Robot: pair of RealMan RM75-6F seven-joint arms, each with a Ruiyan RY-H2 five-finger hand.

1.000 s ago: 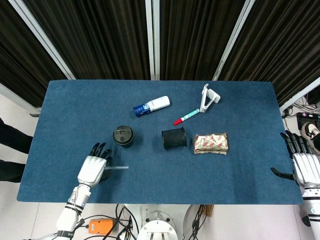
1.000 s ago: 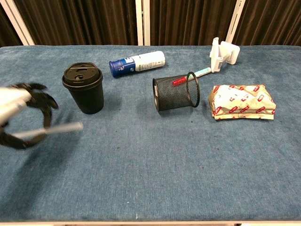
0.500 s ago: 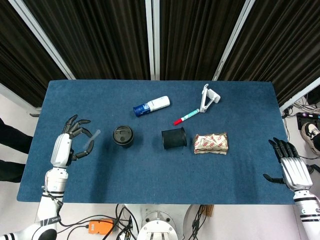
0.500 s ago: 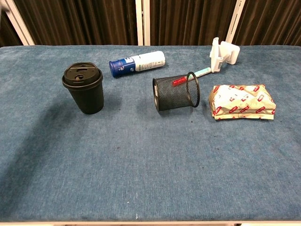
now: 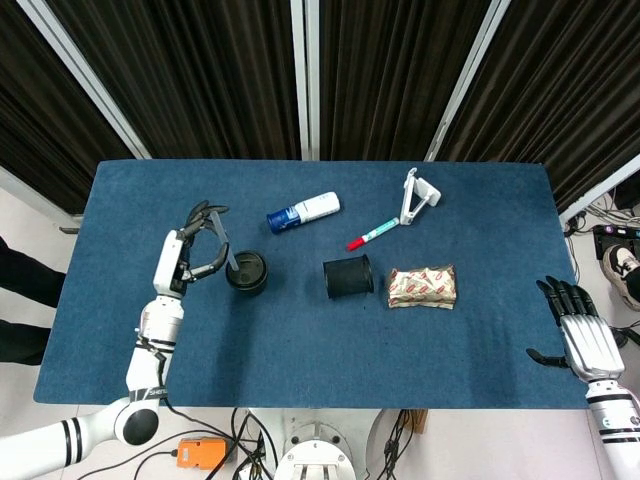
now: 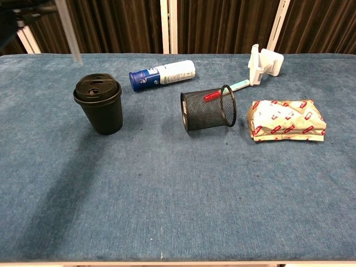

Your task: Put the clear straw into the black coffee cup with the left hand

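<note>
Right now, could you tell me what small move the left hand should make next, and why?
Probably shift the left hand rightward, then lower. It holds the clear straw near upright, its tip above and left of the black coffee cup lid.

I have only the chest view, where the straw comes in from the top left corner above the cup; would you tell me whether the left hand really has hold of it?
Observer: Yes. In the head view the left hand holds the clear straw in its fingers, just left of the black coffee cup.
Operator: Thank you. And where is the right hand? My view does not show it at all.
Observer: The right hand is off the right edge of the table, near the front corner, with its fingers apart and nothing in it.
</note>
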